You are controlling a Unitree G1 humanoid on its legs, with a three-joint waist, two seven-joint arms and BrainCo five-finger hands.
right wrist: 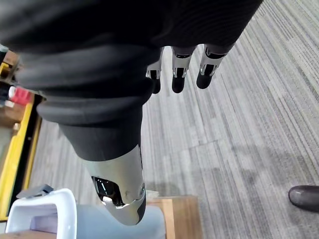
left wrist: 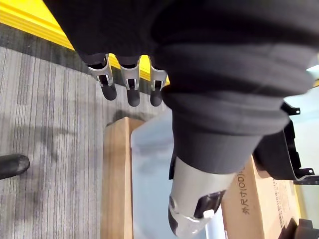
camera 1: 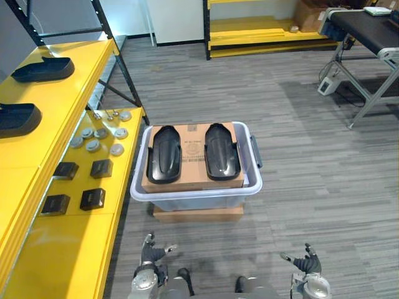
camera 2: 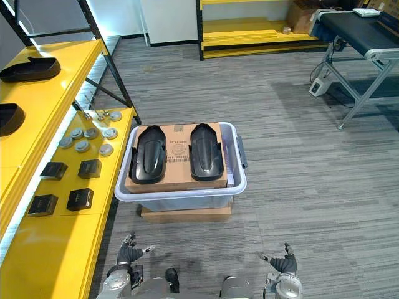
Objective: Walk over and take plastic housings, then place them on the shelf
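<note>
Both robot hands, the left robot hand (camera 1: 151,252) and the right robot hand (camera 1: 305,261), hang with relaxed fingers over bare floor (camera 1: 324,174), which stays wide and free to the right as far as the conveyor frame (camera 1: 368,56). Straight ahead the bin (camera 1: 187,198) blocks the way. Its rim stands around a cardboard box (camera 1: 193,177), on which the housings (camera 1: 163,154) lie uncovered from above. On the left the shelf (camera 1: 62,249) comes just beside the bin, leaving only a narrow gap. Discs (camera 1: 100,140) and small black boxes (camera 1: 78,184) crowd its farther part, while the near part is bare. A slanted post (camera 1: 121,68) stands behind.
</note>
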